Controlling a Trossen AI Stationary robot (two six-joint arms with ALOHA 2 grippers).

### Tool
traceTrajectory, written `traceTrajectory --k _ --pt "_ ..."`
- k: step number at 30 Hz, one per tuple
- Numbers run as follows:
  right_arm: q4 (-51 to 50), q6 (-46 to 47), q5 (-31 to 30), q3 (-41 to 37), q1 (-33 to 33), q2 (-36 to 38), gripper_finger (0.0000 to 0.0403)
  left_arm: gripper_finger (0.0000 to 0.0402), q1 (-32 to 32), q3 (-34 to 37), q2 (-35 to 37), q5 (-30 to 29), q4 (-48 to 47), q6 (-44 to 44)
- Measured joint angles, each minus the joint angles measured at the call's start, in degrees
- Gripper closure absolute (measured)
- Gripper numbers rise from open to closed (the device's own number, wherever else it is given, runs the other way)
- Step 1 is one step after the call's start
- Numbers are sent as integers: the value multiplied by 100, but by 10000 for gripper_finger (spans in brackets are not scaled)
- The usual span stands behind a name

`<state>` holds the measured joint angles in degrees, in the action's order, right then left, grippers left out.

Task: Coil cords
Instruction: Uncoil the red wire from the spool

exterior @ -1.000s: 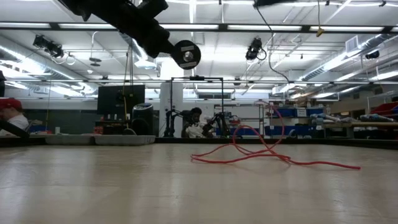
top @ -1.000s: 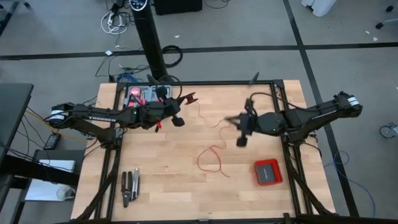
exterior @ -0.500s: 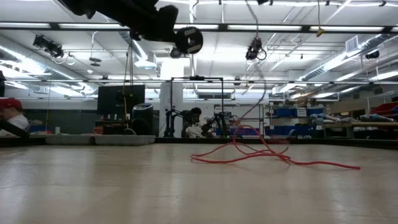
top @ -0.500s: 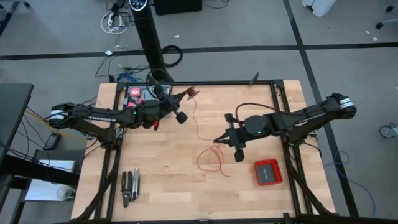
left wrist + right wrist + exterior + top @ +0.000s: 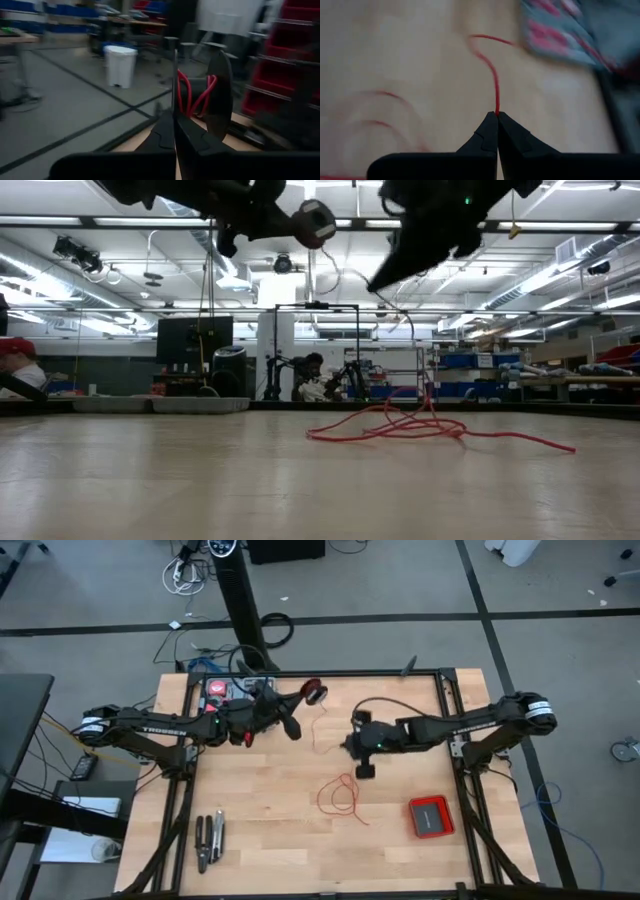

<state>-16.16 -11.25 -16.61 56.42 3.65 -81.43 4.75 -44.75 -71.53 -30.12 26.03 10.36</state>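
Note:
The cords are one thin red wire. Part of it is wound on a small black spool. The remainder lies in loose loops on the wooden table, also seen in the low view. My left gripper is shut on the spool, high above the table's far middle. My right gripper is shut on the wire just right of the spool, above the loops. In the low view the spool and my right gripper both hang high over the table. My left gripper pinches the spool's thin black flange by its edge, between the two shut fingers. The fingers reach level from the table's left. The red windings and the other flange stand beyond the fingertips, and the spool is lifted clear. My right gripper pinches a single strand of the red wire at the very tips of its shut fingers. The fingers slant downward from the table's right. From the tips the strand curves away slack, above the table.
A flat red box lies at the table's near right. Dark pliers lie at the near left. A tray of small parts sits at the far left corner, under my left arm. Bare wood lies between the loops and the near edge.
My right gripper has swung down and toward the table's left, nearer the spool, keeping shut on the wire. My left gripper has rolled its wrist, turning the spool about. The loops on the table have drawn a little closer together.

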Motion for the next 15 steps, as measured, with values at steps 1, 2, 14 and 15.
traceTrajectory --k 1,2,14,15 --pt "-195 162 -305 0 -67 26 403 401 0 0 0 204 -4 -173" --pt "-392 340 -620 -2 -127 68 403 401 0 0 0 416 -20 -425" --pt "-1860 2559 -3337 -4 -326 1122 403 401 0 -2 0 402 -1387 -3340" --pt "-1846 2563 -3406 -4 -269 1224 403 401 0 -2 0 301 -1480 -3496"
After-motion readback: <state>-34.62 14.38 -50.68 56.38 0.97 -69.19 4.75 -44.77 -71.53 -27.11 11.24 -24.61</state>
